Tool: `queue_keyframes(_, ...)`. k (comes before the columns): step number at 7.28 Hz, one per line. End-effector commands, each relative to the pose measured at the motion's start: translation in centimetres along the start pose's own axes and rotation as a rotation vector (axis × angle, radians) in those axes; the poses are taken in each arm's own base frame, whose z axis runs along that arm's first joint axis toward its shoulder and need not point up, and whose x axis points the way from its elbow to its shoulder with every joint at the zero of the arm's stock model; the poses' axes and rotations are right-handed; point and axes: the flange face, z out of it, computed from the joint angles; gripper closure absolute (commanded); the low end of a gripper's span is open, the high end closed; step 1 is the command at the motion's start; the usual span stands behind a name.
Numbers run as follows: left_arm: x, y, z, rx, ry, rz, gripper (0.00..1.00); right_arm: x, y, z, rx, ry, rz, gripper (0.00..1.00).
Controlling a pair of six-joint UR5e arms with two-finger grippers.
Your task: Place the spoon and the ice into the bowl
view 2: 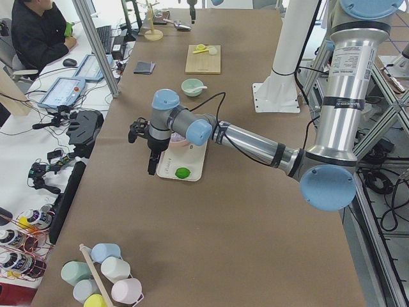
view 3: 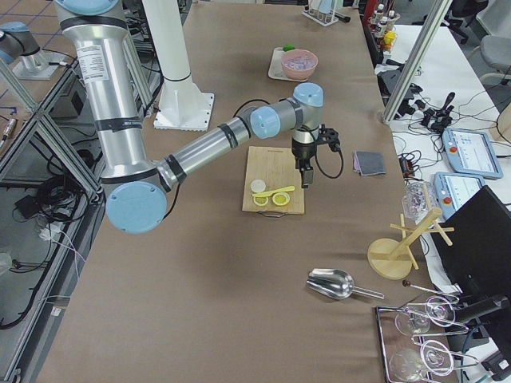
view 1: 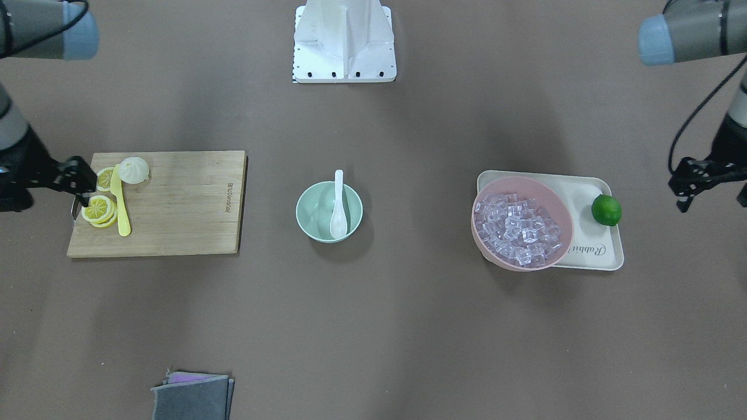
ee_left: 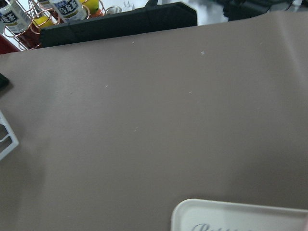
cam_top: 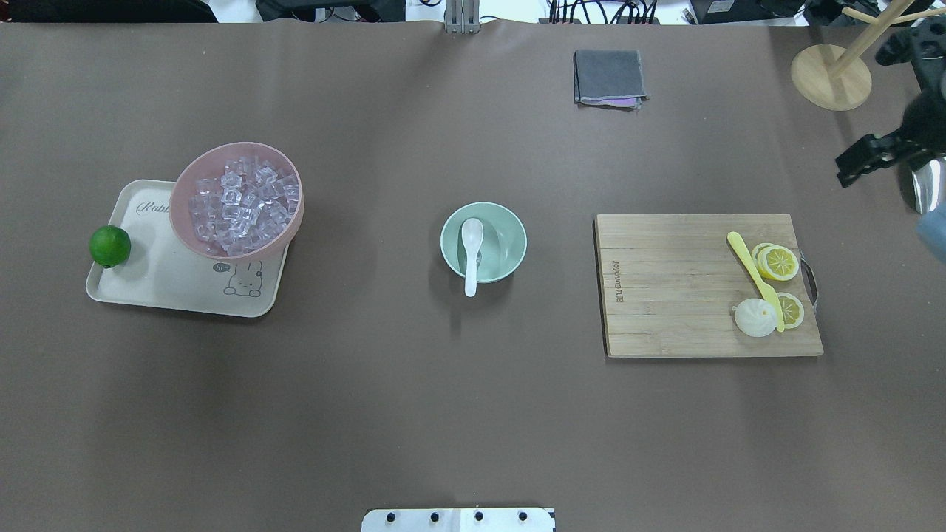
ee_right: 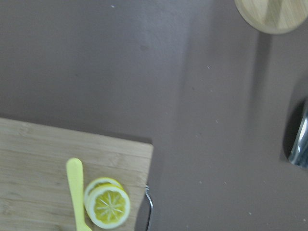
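The white spoon (view 1: 338, 216) lies in the mint-green bowl (view 1: 299, 210) at the table's middle, scoop inside and handle resting over the rim; both also show in the overhead view, the spoon (cam_top: 471, 240) in the bowl (cam_top: 511, 244). Many clear ice cubes (view 1: 516, 227) fill the pink bowl (view 1: 561, 201) on a cream tray (view 1: 589, 252). My left gripper (view 1: 712, 200) hovers beyond the tray's outer end, looks open and is empty. My right gripper (view 1: 87, 184) hovers beyond the cutting board's outer edge, looks open and is empty.
A lime (view 1: 606, 210) sits on the tray. The wooden cutting board (view 1: 181, 204) carries lemon slices (view 1: 98, 210), a yellow knife (view 1: 121, 204) and a white bun (view 1: 135, 170). A folded grey cloth (view 1: 192, 396) lies at the far edge. A wooden stand (cam_top: 831, 77) is at the far right.
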Motion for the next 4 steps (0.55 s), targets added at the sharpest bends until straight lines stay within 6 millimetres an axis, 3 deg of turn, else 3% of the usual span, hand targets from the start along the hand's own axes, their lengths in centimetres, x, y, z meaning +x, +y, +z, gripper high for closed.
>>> queue_keyframes(1, -5.9, 2.3, -0.7, -0.068, 0.123, -0.112, 0.02, 9.2, 4.7, 0.5, -0.042, -0.114, 0.057, 0.00)
queue_keyframes(2, -9.1, 3.4, -1.7, -0.052, 0.111, -0.169, 0.02, 11.7, 5.5, 1.6, -0.058, -0.113, 0.075, 0.00)
queue_keyframes(3, -10.6, 3.6, -2.7, -0.047, 0.133, -0.167, 0.02, 14.0, 6.0, 2.5, -0.076, -0.109, 0.125, 0.00)
queue_keyframes(4, -13.0, 5.5, -2.5, -0.053, 0.129, -0.125, 0.02, 16.3, 6.5, 2.7, -0.079, -0.119, 0.170, 0.00)
